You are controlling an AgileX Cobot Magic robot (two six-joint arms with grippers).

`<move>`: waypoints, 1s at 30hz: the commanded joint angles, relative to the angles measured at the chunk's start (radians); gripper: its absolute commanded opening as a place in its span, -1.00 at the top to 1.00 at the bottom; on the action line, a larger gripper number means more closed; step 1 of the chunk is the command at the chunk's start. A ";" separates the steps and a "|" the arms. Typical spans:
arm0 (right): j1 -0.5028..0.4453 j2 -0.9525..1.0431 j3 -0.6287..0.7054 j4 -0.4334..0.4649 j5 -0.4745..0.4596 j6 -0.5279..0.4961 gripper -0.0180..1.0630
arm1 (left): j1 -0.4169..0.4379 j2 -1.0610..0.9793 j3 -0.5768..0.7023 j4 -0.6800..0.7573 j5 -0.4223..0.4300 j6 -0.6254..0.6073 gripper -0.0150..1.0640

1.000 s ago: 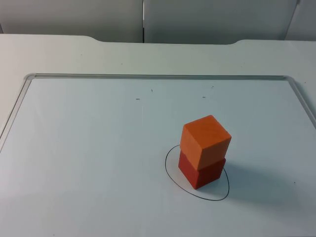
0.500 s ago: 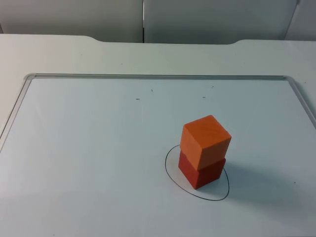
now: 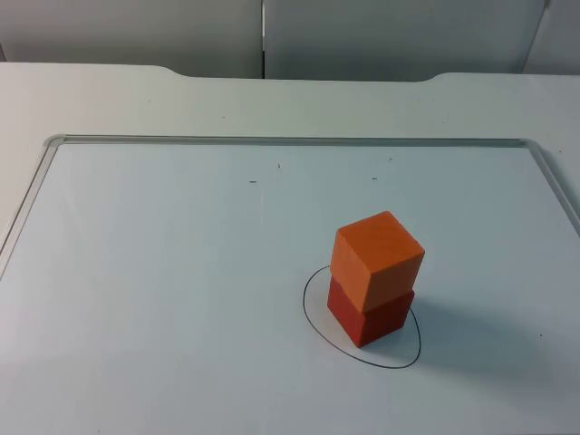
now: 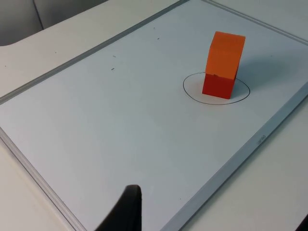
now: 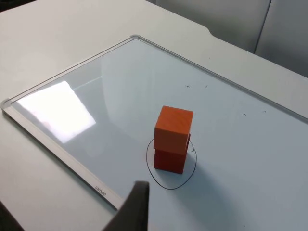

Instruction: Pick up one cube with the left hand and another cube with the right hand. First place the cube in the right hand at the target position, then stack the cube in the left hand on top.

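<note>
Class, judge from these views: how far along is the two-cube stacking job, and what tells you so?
Done: the red cube sits inside the drawn circle on the whiteboard, and the orange cube rests on top, slightly twisted relative to it. In hand: nothing; neither cube is gripped, and both arms are back from the stack. Left: apparently nothing, since the stack stands free.

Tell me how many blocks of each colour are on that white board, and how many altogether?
Orange cube: 1, sitting on top of the red one
Red cube: 1, standing inside the drawn circle on the whiteboard
Total: 2 cubes, in one stack
</note>
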 commanded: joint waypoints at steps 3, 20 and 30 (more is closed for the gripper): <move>0.004 -0.005 0.006 0.006 -0.013 -0.014 -0.76 | -0.004 -0.004 0.003 -0.012 -0.014 0.001 -0.96; 0.004 -0.074 0.006 0.138 0.059 -0.092 -0.76 | -0.004 -0.004 0.003 -0.012 -0.014 0.001 -0.96; 0.007 -0.150 0.066 0.091 0.116 0.020 -0.76 | -0.003 -0.004 0.003 -0.006 -0.014 -0.005 -0.96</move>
